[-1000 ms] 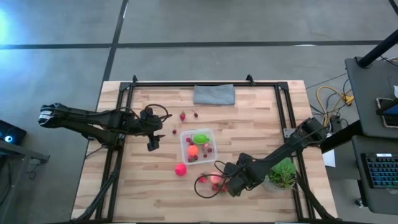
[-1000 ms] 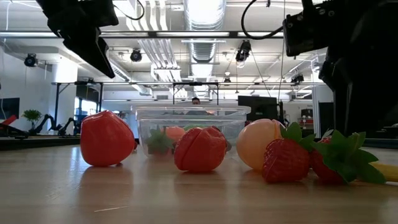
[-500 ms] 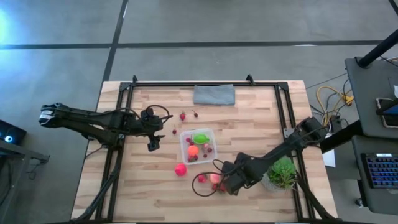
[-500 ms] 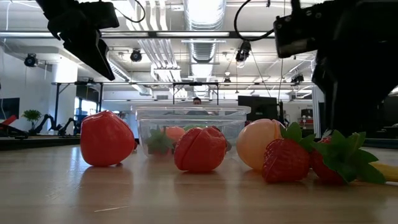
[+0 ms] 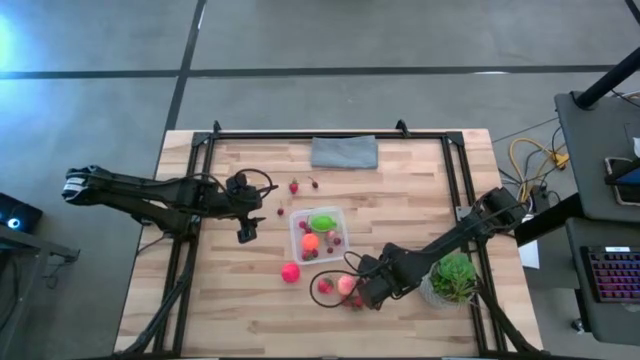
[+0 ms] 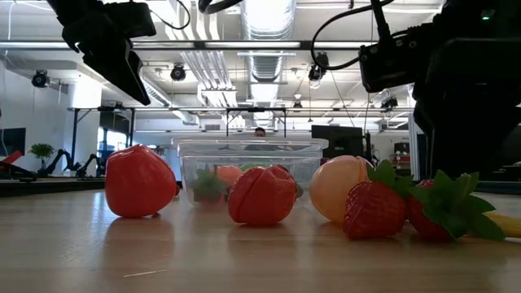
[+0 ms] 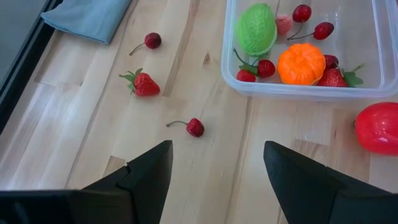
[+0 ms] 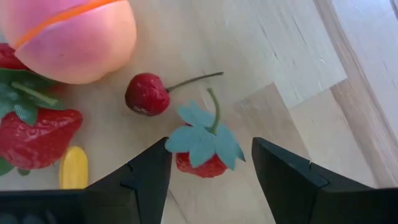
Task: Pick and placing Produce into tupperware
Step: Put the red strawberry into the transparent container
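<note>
Clear plastic, the tupperware sat near the middle of the wooden table, lid off. Inside it lay a green ball, an orange ball, small strawberries and dark-red cherries. Just outside its near-left corner rested a bright pink ball. Farther right along the near side lay a cluster: a red fruit, a peach ball, a stemmed cherry, strawberries, and a small yellow piece.

The right gripper hung low over that cluster, fingers apart, a leafy strawberry lying between them on the wood; no contact could be made out. The left gripper hovered left of the tupperware, fingers apart and holding nothing. Ahead of it lay a loose cherry, a strawberry and a second cherry, all on the table to the far left of the box.

A grey folded cloth lay at the far edge. A potted green plant stood at the near right, beside the right arm.
</note>
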